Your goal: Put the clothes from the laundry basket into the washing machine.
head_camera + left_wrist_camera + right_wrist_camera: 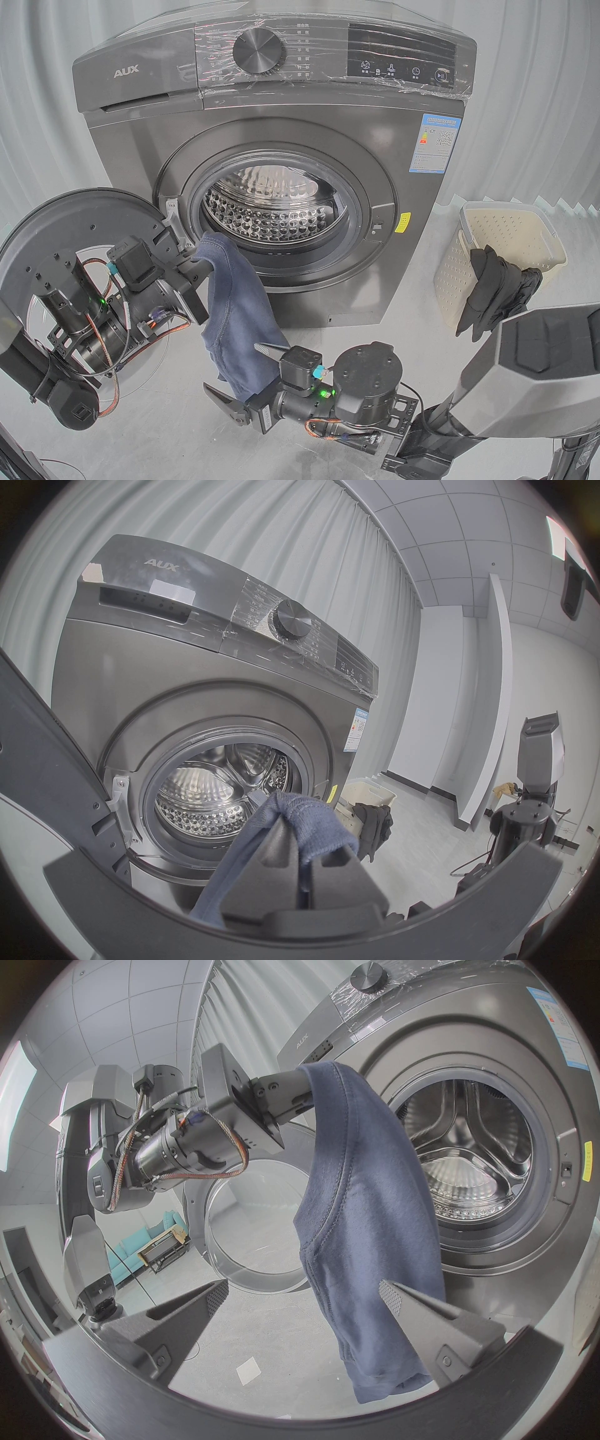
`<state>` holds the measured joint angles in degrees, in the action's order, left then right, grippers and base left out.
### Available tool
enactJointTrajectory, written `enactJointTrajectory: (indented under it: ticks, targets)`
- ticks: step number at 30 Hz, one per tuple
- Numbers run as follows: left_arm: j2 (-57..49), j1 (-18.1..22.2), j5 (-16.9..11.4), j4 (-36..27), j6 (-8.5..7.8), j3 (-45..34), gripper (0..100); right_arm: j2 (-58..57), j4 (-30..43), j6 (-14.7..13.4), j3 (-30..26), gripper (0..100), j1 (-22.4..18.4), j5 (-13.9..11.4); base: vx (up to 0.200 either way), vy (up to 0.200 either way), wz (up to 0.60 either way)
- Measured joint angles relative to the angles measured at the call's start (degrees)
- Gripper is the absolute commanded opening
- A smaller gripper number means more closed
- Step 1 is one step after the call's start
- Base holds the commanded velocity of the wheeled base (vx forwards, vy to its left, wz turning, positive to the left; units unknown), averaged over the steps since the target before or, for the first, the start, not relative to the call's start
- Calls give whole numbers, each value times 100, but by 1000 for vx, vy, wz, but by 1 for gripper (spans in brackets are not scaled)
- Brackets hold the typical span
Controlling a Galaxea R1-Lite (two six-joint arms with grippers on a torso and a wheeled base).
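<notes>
barely begun: the left gripper (pixel 199 265) is clamped on a blue garment (pixel 240 319) hanging at seven o'clock of the empty-looking drum (pixel 275 206), the right gripper (pixel 247 375) gapes around its hem, and a black garment (pixel 500 287) drapes the laundry basket (pixel 544 219) at four o'clock.

A staged test room, not a home: a film-wrapped washing machine (pixel 144 150) stands on bare grey floor (pixel 169 431) before pale curtains (pixel 531 94), under office ceiling tiles (pixel 475 536).
</notes>
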<state>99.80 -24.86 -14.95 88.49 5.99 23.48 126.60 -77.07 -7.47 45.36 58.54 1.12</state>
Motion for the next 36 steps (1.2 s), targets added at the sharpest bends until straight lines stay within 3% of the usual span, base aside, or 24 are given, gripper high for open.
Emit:
enactJointTrajectory:
  ticks: [7, 15, 18, 35, 36]
  targets:
    - [9, 2, 1, 0, 2, 13, 0, 407, 66, 15, 522, 100, -44, 79, 0, 0, 0]
    - [-16, 5, 26, -2, 11, 39, 0, 851, 249, -44, 1101, 100, -386, 621, 0, 0, 0]
    - [-13, 0, 26, 0, 13, 41, 0, 898, 257, -78, 1161, 100, -452, 713, 0, 0, 0]
    - [17, -2, 26, 0, 15, 27, 0, 887, 257, -163, 1398, 100, -472, 813, 0, 0, 0]
    - [20, -2, 28, 0, 15, 27, 0, 883, 260, -177, 1406, 0, -472, 851, 0, 0, 0]
